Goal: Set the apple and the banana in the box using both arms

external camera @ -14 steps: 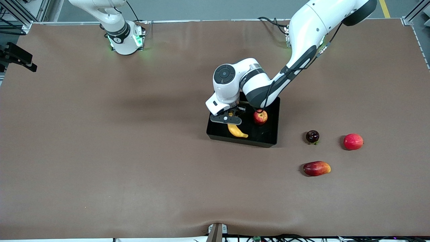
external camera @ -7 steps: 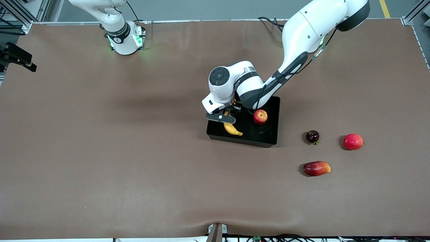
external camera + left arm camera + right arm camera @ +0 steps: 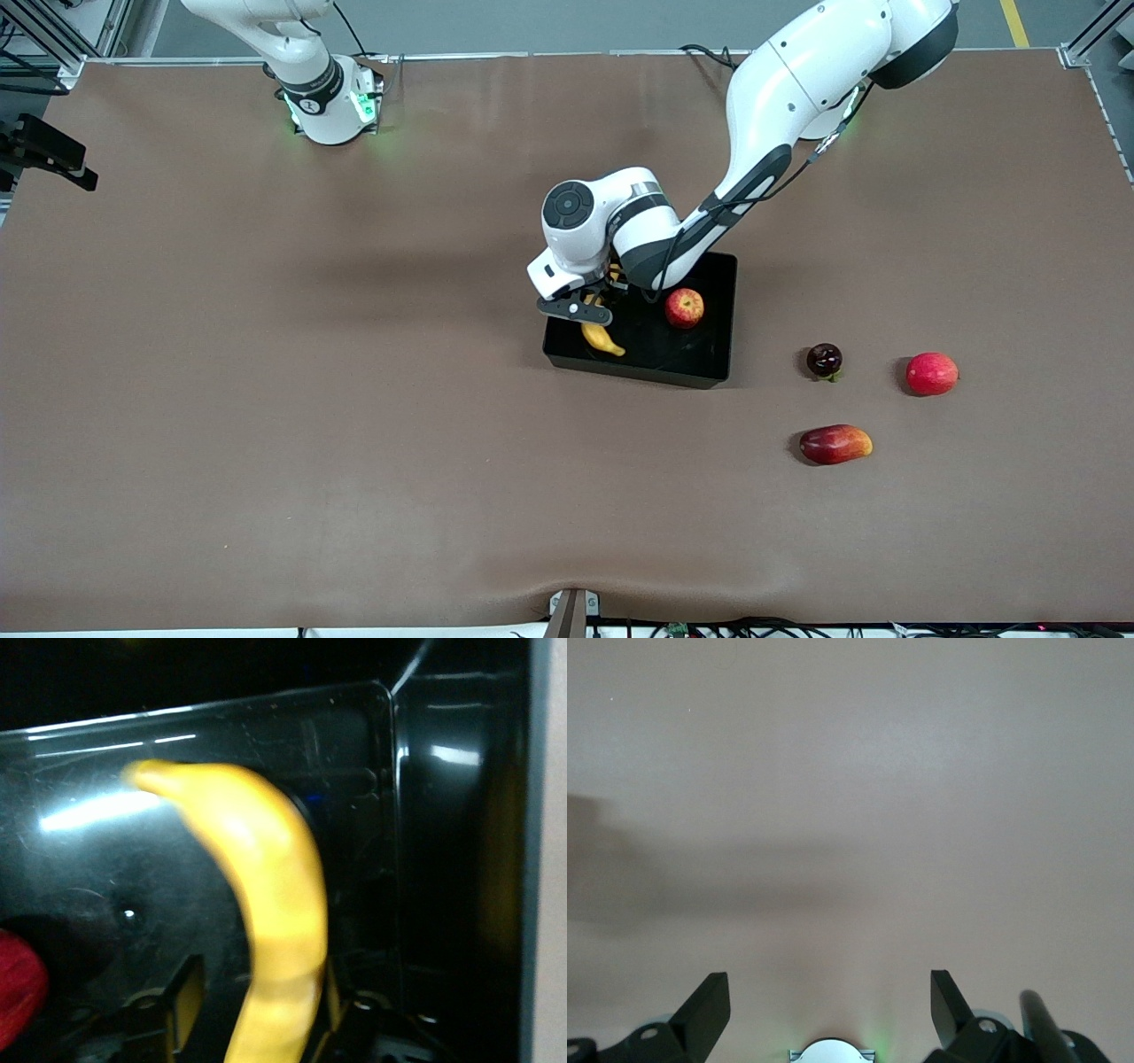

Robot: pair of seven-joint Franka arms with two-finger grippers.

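The black box [image 3: 716, 354] sits mid-table. The red apple [image 3: 685, 307] lies inside it and shows as a red patch in the left wrist view [image 3: 16, 988]. The yellow banana [image 3: 602, 339] is in the box's end toward the right arm, its tip over the glossy floor [image 3: 275, 895]. My left gripper [image 3: 588, 311] hangs low over the box [image 3: 443, 859], straddling the banana [image 3: 264, 1014]. One finger [image 3: 182, 1003] stands apart from the banana, the second is against it. My right gripper [image 3: 830, 992] is open and empty over bare table, at the left edge of the front view; that arm waits.
Toward the left arm's end of the table lie a dark round fruit [image 3: 824, 359], a pink-red round fruit [image 3: 931, 373] and a red-orange mango-like fruit [image 3: 834, 444] nearer the front camera. The right arm's base [image 3: 328, 106] stands at the table's edge.
My left arm has shifted a little toward the right arm's end over the box, and the banana has shifted the same way inside it. The apple and right arm have not moved.
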